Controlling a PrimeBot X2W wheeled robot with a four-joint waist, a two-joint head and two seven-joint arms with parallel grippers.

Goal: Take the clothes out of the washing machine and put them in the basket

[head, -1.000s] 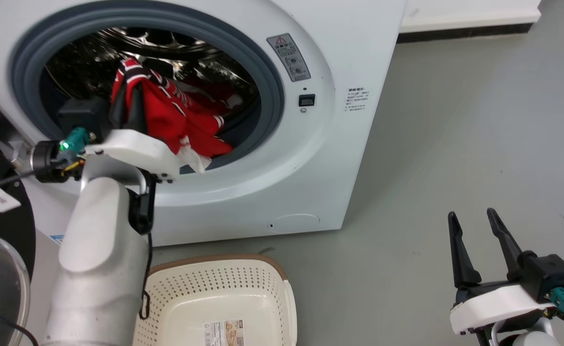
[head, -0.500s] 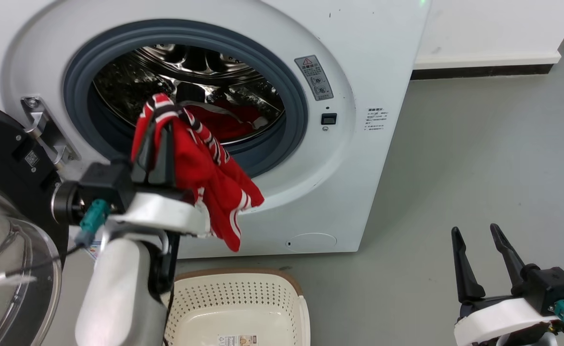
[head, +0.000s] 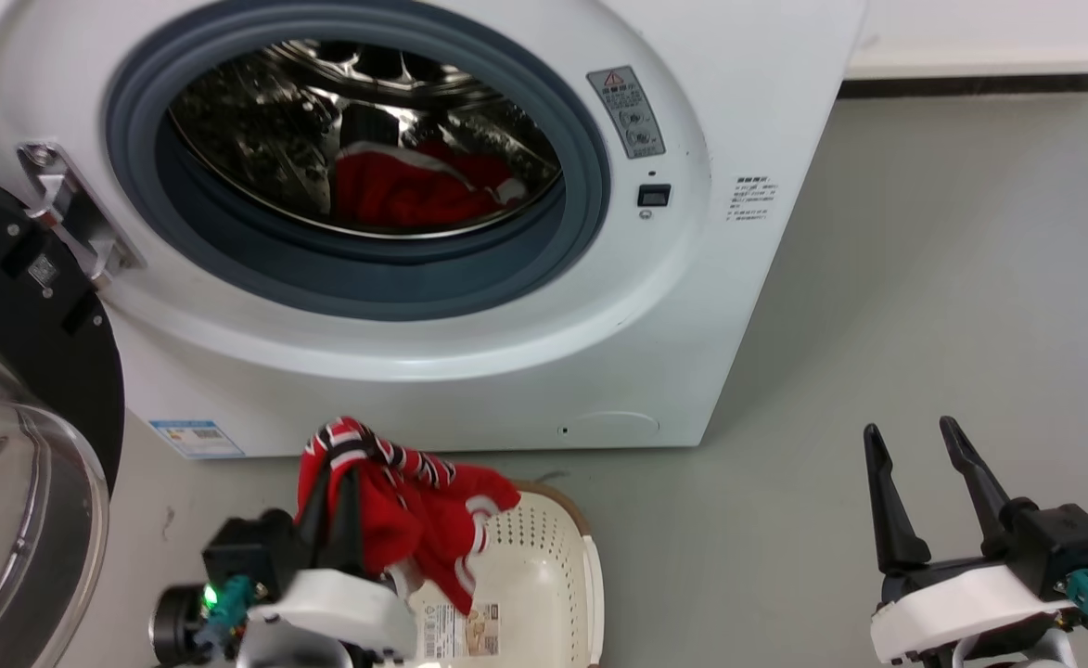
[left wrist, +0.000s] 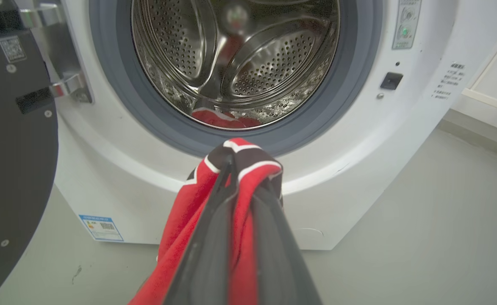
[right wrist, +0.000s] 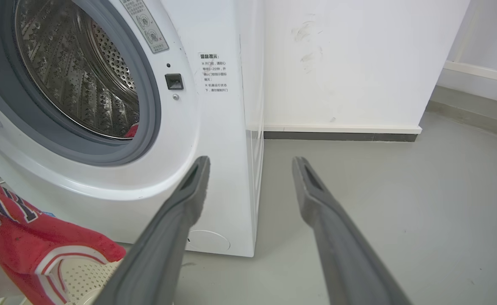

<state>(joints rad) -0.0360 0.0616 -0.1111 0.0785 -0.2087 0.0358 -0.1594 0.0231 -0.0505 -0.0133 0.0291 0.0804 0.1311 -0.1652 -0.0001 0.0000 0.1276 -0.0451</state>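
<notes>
Clamping the red jersey (head: 414, 520), our left end effector (head: 338, 482) should centre over the basket (head: 544, 543) before we release.

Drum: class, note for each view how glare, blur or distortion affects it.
Head view: glare streaks the drum, dark patches between. Left wrist view: perforations sharp, highlight on a paddle. Right wrist view: seen obliquely, holes clear, softer shine.
</notes>
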